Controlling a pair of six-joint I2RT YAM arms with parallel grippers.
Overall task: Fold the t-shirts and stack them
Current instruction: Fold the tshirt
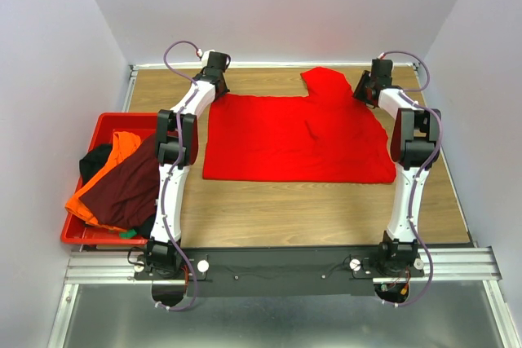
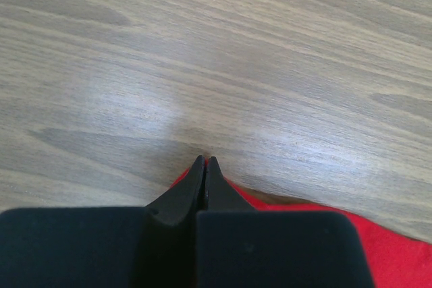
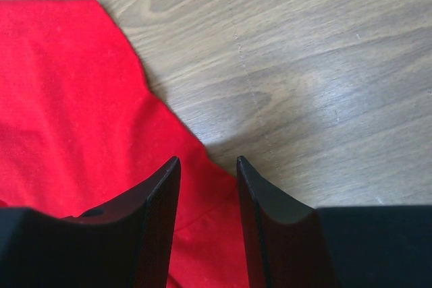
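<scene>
A bright red t-shirt [image 1: 294, 140] lies spread flat on the wooden table, one sleeve pointing to the far edge. My left gripper [image 1: 218, 83] is at the shirt's far left corner. In the left wrist view its jaws [image 2: 204, 160] are pressed together, with the red cloth [image 2: 378, 247] pinched at them and slightly raised off the wood. My right gripper [image 1: 363, 87] is at the far right, beside the sleeve. It is open [image 3: 208, 160], and the shirt's edge [image 3: 81, 99] runs between its fingers. Orange [image 1: 122, 148], dark maroon [image 1: 130, 185] and black [image 1: 94, 160] t-shirts lie heaped in the crate.
A red plastic crate [image 1: 102, 122] stands at the table's left edge, beside the left arm. Bare wood [image 1: 310, 209] runs between the shirt and the arm bases. Grey walls close in on the left, back and right.
</scene>
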